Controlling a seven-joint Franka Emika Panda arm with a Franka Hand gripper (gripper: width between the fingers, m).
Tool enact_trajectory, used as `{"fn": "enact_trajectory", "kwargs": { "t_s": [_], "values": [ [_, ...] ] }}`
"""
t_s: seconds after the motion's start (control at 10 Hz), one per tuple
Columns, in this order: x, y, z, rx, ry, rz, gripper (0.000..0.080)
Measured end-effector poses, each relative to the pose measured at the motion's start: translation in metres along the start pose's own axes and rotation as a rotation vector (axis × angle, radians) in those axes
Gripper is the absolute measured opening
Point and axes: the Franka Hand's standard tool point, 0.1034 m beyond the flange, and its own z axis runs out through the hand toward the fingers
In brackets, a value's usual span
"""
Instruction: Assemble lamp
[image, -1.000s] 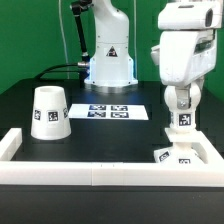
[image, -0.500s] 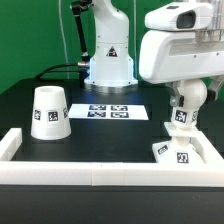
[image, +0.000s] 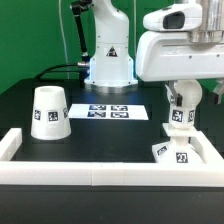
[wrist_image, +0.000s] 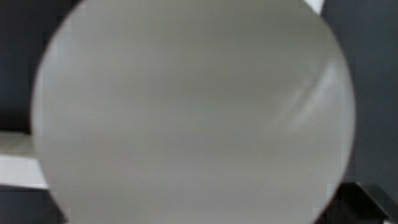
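Note:
My gripper (image: 181, 108) is at the exterior view's right, open around the white bulb (image: 181, 122), which stands upright with its tag facing the camera. The bulb is on the small square base (image: 177, 153), which sits in the table's right front corner. The cone shade (image: 48, 111) stands alone at the exterior view's left. In the wrist view the bulb's rounded white surface (wrist_image: 187, 110) fills almost the whole picture and hides all but one fingertip at the lower right.
The marker board (image: 110, 112) lies flat in the middle of the black table. Long white rails (image: 100, 176) edge the front and both sides. The arm's own pedestal (image: 108, 62) stands at the back with cables to its left.
The arm has stayed at the exterior view's right and the wrist has turned. The bulb has stayed between the open fingers on the base, shifted only slightly.

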Motion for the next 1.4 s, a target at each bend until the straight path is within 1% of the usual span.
{"fn": "enact_trajectory", "kwargs": {
  "t_s": [0.1, 0.2, 0.4, 0.5, 0.8, 0.9, 1.1, 1.2, 1.3, 1.4],
  "values": [
    [0.000, 0.000, 0.000, 0.001, 0.000, 0.033, 0.0522],
    [0.000, -0.002, 0.000, 0.005, -0.001, 0.120, 0.0522],
    [-0.003, -0.002, 0.001, 0.021, -0.009, 0.311, 0.0497],
    [-0.005, -0.005, 0.001, 0.026, -0.014, 0.455, 0.0497],
    [-0.007, -0.009, 0.002, 0.041, -0.029, 0.712, 0.0456],
    [-0.007, -0.010, 0.002, 0.044, -0.031, 0.761, 0.0456],
    [-0.007, -0.014, 0.002, 0.059, -0.040, 0.810, 0.0451],
    [-0.007, -0.014, 0.002, 0.059, -0.040, 0.798, 0.0637],
    [-0.007, -0.015, 0.002, 0.051, -0.030, 0.728, 0.0637],
    [-0.005, -0.018, 0.001, 0.045, -0.004, 0.583, 0.0687]
  ]
}}
